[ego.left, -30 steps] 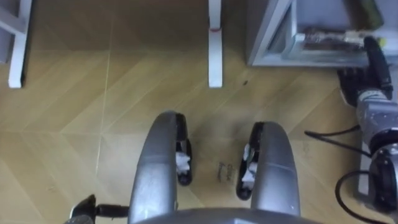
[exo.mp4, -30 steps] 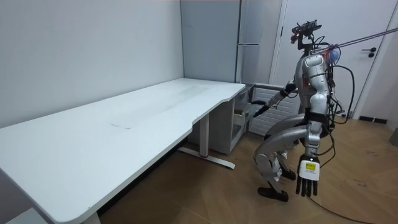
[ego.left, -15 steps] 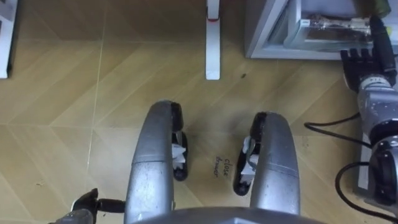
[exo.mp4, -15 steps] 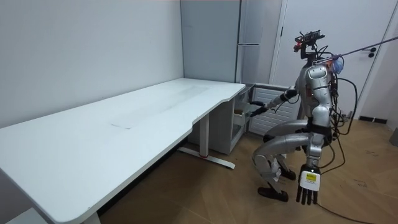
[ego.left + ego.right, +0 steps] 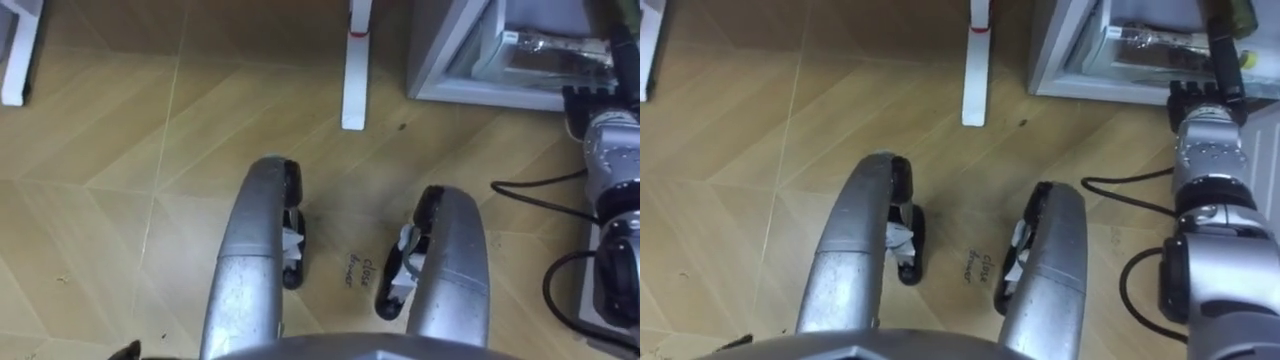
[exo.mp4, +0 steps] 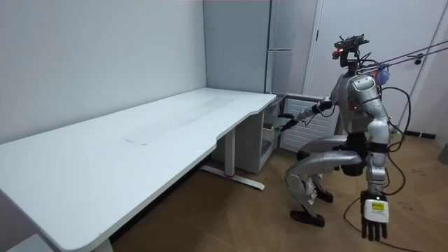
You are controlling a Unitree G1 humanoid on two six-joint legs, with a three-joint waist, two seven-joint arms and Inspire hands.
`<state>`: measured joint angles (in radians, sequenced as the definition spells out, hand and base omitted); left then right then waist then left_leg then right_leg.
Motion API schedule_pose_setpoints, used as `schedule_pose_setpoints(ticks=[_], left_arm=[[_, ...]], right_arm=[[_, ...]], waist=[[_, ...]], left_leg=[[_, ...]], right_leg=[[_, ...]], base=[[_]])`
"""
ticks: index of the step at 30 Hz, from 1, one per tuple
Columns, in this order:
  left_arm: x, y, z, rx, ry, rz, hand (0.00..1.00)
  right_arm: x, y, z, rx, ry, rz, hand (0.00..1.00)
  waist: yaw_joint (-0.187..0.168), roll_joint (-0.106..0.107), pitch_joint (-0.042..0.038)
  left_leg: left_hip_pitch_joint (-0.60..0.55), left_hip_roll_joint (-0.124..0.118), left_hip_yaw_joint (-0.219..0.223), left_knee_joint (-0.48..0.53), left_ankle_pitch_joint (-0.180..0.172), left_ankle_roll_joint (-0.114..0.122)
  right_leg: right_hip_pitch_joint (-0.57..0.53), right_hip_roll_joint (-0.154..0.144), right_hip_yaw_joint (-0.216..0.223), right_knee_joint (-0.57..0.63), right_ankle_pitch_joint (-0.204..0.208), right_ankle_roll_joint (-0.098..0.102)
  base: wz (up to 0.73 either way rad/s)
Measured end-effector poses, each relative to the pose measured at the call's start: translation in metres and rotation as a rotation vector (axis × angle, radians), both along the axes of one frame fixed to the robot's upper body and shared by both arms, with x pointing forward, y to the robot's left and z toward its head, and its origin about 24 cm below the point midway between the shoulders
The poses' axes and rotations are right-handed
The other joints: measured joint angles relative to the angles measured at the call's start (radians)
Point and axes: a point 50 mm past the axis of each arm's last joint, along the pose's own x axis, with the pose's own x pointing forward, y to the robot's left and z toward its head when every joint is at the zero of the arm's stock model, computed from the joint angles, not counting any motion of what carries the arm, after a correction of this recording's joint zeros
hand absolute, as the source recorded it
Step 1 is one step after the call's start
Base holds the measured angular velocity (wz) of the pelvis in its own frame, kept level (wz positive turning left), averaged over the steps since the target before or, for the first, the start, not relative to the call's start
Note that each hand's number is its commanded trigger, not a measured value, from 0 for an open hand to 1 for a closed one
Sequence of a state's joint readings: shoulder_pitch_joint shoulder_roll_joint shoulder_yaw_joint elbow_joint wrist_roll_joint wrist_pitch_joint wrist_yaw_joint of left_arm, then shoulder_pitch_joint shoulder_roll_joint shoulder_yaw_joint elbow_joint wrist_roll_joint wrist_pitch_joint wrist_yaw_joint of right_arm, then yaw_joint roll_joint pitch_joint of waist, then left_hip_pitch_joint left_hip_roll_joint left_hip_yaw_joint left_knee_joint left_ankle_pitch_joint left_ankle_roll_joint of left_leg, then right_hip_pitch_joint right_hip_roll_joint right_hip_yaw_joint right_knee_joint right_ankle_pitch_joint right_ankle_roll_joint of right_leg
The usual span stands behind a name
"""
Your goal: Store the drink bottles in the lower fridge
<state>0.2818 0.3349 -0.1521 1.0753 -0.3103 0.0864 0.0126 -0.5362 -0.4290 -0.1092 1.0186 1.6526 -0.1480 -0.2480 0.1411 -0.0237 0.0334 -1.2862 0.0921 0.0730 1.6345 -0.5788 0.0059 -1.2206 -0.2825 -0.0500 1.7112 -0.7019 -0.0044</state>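
Note:
I squat in front of the open lower fridge (image 5: 1060, 60), beside the desk. My right arm reaches forward to it, and my right hand (image 5: 1197, 100) is open beside a dark bottle (image 5: 1220, 50) at the front of the compartment. A shelf (image 5: 1140, 40) inside holds a clear packaged item. In the room view the same right hand (image 6: 285, 123) is stretched toward the fridge. My left hand (image 6: 374, 218) hangs low by my side with its fingers straight and nothing in it.
A white desk leg (image 5: 975, 70) stands on the wooden floor just left of the fridge. The large white desk (image 6: 140, 140) fills the room view's left. The tall grey fridge (image 6: 280, 42) rises behind it, with a white door (image 6: 427, 63) at the room view's right.
My left arm has swung back and down toward the room view's right. My torso has leaned back a little. The right hand stays at the fridge by the bottle.

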Motion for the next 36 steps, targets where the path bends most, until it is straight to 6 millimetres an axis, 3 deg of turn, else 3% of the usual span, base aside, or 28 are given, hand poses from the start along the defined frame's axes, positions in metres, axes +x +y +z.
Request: schedule_pose_setpoints(ticks=[6, 9, 14, 19, 26, 29, 31, 34, 36], left_arm=[[-0.022, 0.013, 0.007, 0.013, 0.046, -0.006, 0.0], [-0.028, 0.014, 0.008, 0.014, 0.053, -0.012, 0.0], [-0.036, 0.015, 0.01, 0.021, 0.056, -0.01, 0.0], [-0.039, 0.015, 0.011, 0.021, 0.05, -0.014, 0.0], [-0.054, 0.02, 0.012, 0.042, 0.093, 0.0, 0.0], [-0.059, 0.028, 0.016, 0.07, 0.098, 0.021, 0.0], [-0.061, 0.03, 0.017, 0.081, 0.093, 0.033, 0.0], [-0.065, 0.03, 0.018, 0.082, 0.115, 0.001, 0.0], [-0.063, 0.03, 0.018, 0.082, 0.106, -0.003, 0.0]], right_arm=[[-0.006, -0.008, 0.002, -0.014, 0.057, -0.106, 0.0], [-0.008, -0.011, 0.002, -0.012, 0.076, -0.138, 0.0], [-0.009, -0.012, 0.006, 0.013, 0.124, -0.196, 0.0], [-0.012, -0.011, 0.003, 0.036, 0.171, -0.244, 0.0], [-0.014, -0.012, 0.004, 0.045, 0.201, -0.273, 0.0], [-0.009, -0.009, 0.011, 0.061, 0.199, -0.267, 0.0], [-0.006, -0.008, 0.015, 0.059, 0.186, -0.262, 0.0], [-0.001, -0.005, 0.019, 0.057, 0.165, -0.246, 0.0], [0.001, -0.005, 0.024, 0.06, 0.143, -0.235, 0.0]], waist=[[0.04, 0.01, 0.0036], [0.053, 0.019, 0.0035], [0.075, 0.019, 0.003], [0.096, 0.02, 0.0027], [0.12, 0.03, 0.0033], [0.122, 0.03, 0.0035], [0.124, 0.034, 0.0026], [0.127, 0.042, 0.0073], [0.127, 0.043, 0.0069]], left_leg=[[0.016, -0.037, -0.008, -0.019, 0.006, -0.006], [0.018, -0.038, -0.019, -0.05, 0.01, -0.013], [0.05, -0.038, -0.023, -0.148, 0.074, -0.019], [0.073, -0.036, -0.05, -0.218, 0.102, -0.037], [0.135, -0.036, -0.065, -0.297, 0.123, -0.058], [0.173, -0.045, -0.074, -0.344, 0.141, -0.069], [0.188, -0.053, -0.083, -0.361, 0.149, -0.078], [0.217, -0.054, -0.095, -0.375, 0.153, -0.082], [0.219, -0.059, -0.099, -0.381, 0.158, -0.083]], right_leg=[[0.031, -0.043, -0.02, -0.009, -0.006, 0.008], [0.053, -0.051, -0.046, -0.041, -0.007, 0.007], [0.095, -0.071, -0.095, -0.118, 0.009, -0.006], [0.143, -0.073, -0.155, -0.185, 0.02, -0.027], [0.208, -0.065, -0.189, -0.256, 0.028, -0.044], [0.249, -0.066, -0.208, -0.288, 0.035, -0.062], [0.271, -0.067, -0.219, -0.301, 0.035, -0.064], [0.31, -0.063, -0.236, -0.318, 0.033, -0.065], [0.315, -0.064, -0.239, -0.322, 0.028, -0.056]], base=[[0.14], [0.14], [0.12], [0.12], [0.05], [0.12], [0.16], [0.1], [0.13]])
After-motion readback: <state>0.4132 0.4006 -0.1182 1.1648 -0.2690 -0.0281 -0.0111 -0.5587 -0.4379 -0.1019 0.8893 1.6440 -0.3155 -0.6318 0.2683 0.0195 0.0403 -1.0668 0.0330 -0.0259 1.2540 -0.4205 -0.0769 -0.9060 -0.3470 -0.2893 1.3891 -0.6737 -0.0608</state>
